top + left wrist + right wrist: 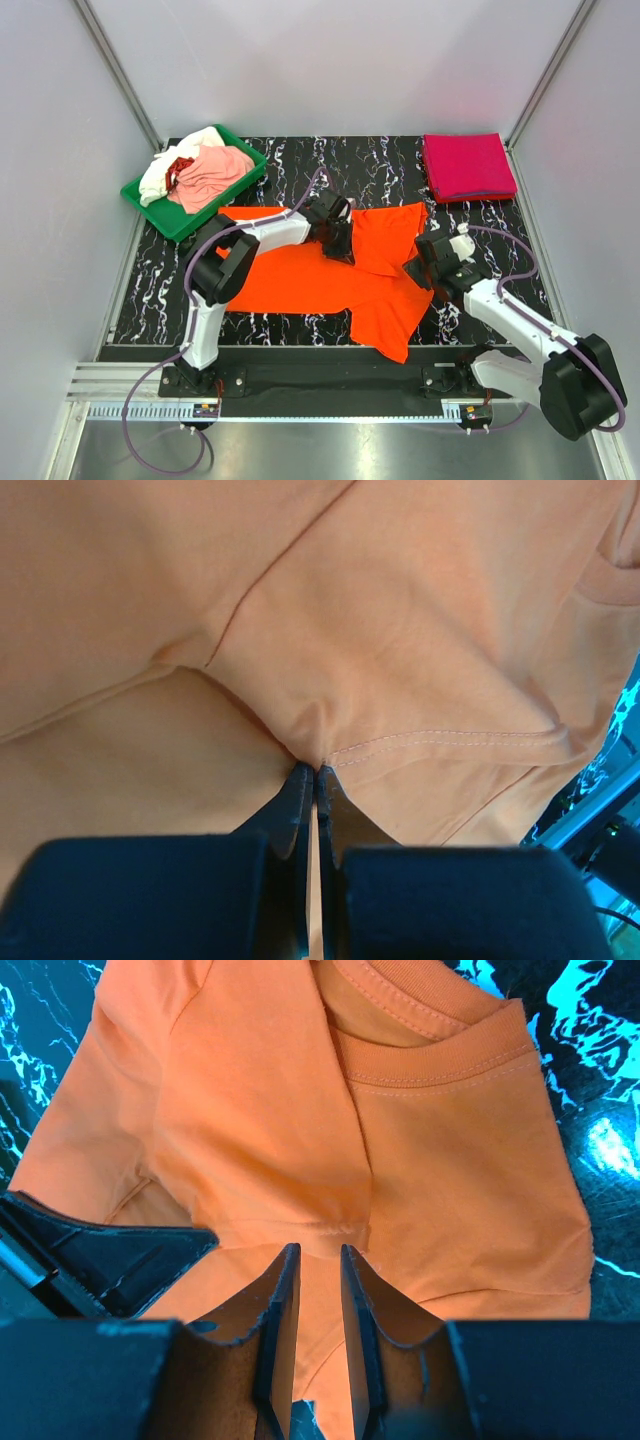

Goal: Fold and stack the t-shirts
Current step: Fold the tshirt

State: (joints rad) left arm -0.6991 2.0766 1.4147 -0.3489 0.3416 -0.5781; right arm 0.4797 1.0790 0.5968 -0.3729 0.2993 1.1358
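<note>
Orange t-shirt (pixel 300 280) lies spread across the middle of the black marbled table (pixel 300 165), with one corner reaching the near edge. The left claw (pixel 314 770) is pressed together on a puckered fold beside a stitched hem, near the shirt's middle. The right claw (pixel 318 1252) sits at the shirt's right edge, its fingers a narrow slit apart over a sleeve hem; whether they pinch cloth cannot be told. A folded magenta t-shirt (pixel 468 166) lies in the far right corner.

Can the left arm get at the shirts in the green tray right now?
Probably not yet: the left gripper is shut on the orange t-shirt. Once freed, the green tray sits close by, nothing between.
</note>
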